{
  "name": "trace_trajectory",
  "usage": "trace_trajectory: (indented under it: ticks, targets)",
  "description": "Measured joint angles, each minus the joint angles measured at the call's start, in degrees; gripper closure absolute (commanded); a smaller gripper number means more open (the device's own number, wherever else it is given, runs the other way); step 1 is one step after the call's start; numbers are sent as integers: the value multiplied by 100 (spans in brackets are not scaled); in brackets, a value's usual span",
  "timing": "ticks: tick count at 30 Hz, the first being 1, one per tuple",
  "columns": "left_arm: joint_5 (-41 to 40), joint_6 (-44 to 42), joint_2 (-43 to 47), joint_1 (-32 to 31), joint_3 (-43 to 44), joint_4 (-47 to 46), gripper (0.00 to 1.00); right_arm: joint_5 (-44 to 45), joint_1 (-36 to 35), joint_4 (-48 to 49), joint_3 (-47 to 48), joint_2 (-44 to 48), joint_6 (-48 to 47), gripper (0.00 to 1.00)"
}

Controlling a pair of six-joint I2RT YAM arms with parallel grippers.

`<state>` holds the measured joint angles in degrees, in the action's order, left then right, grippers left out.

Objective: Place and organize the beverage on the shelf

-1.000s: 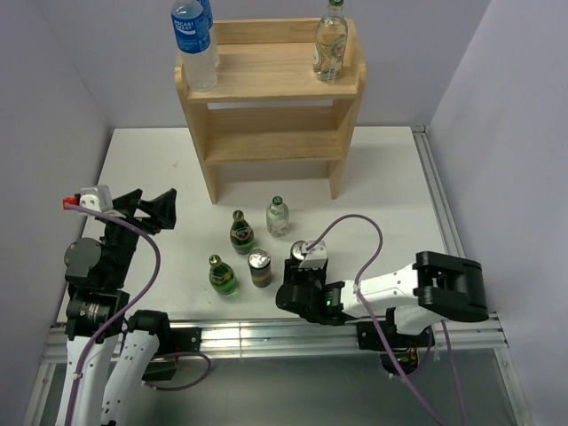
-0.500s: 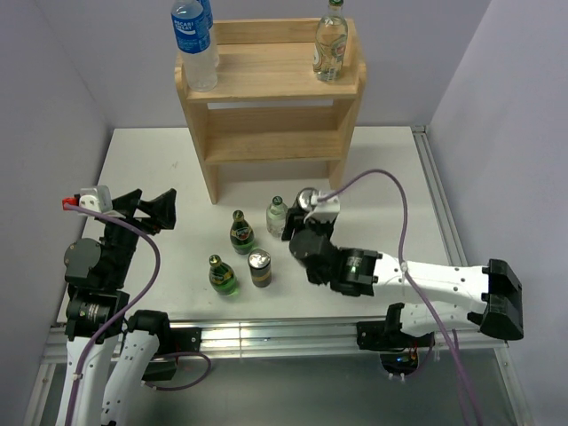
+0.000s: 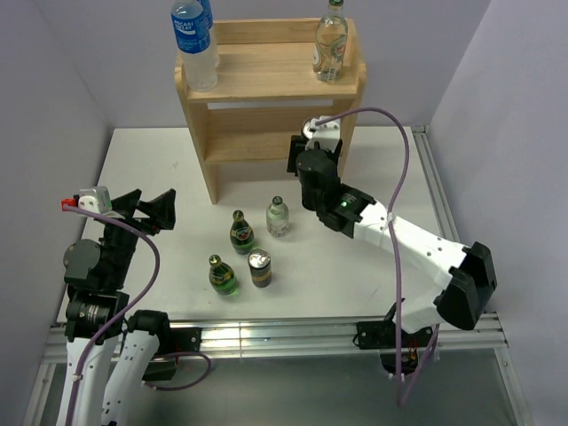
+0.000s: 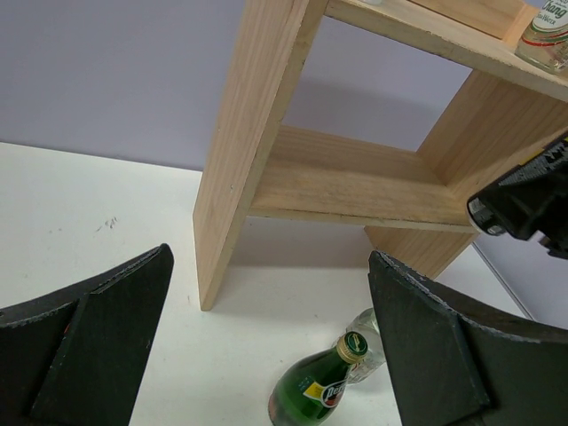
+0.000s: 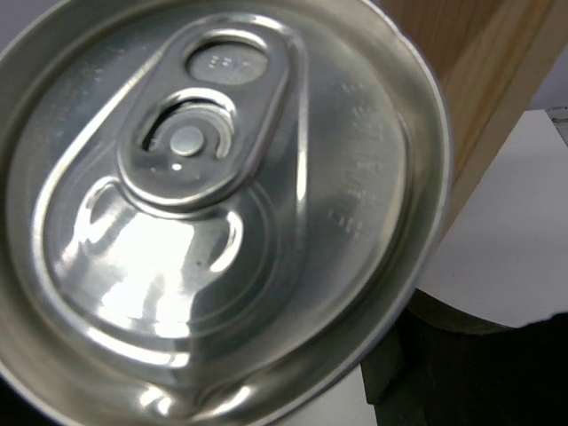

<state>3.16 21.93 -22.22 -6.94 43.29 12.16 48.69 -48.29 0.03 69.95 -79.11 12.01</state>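
The right hand (image 3: 306,158) grips a can (image 5: 222,204), holding it just before the right end of the shelf's (image 3: 266,146) lower tier. The left hand (image 3: 149,209) stands open.

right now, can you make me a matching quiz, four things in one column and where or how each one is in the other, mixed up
Things:
1. water bottle
2. left gripper
3. right gripper
4. nearest green bottle

Place or state:
A. standing on the table, left of a loose can
B. on top of the shelf, left end
C. open, holding nothing
D. shut on the gripped can

Pairs: 1-B, 2-C, 3-D, 4-A
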Motion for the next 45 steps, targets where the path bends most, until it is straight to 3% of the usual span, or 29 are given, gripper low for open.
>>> trace_trajectory:
  ticks: [21, 43, 45]
  targets:
    - [2, 0, 0, 0, 0, 0, 1, -807, 1381, -31, 820, -1239, -243, 100]
    - [4, 0, -17, 0, 0, -2, 1, -933, 1655, 306, 765, -1576, 210, 100]
    - [2, 0, -17, 0, 0, -2, 1, -935, 1661, 319, 761, -1576, 236, 95]
